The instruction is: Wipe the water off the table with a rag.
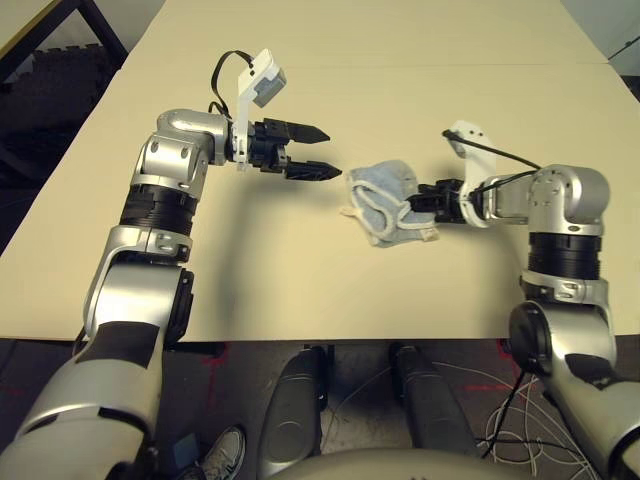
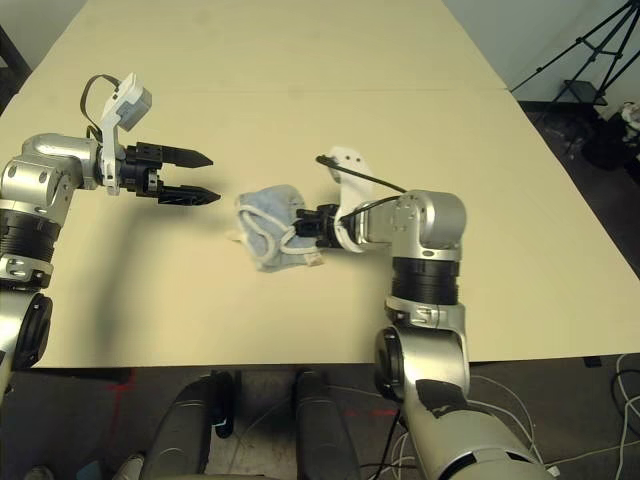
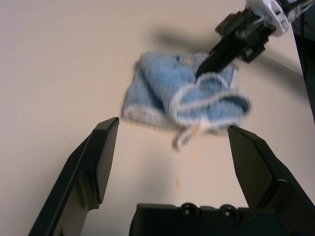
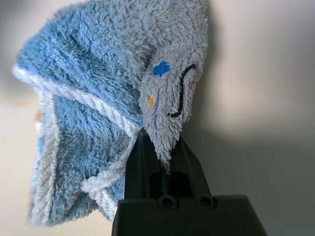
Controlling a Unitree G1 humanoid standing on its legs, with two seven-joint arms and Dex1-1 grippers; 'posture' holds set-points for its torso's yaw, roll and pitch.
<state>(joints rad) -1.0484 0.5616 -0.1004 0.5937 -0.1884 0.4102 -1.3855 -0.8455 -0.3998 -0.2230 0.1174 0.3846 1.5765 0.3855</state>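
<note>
My right end effector (image 4: 166,147) clamps the rag (image 4: 98,93); left end effector (image 3: 172,128) sits beside it, fingers apart. Droplets (image 3: 178,185) lie near the rag on the surface (image 3: 59,88); I should drag it flat across them.

Likely a robotics lab: camera tripod (image 2: 590,50), loose floor cables (image 2: 510,410), bare table (image 2: 300,120).
</note>
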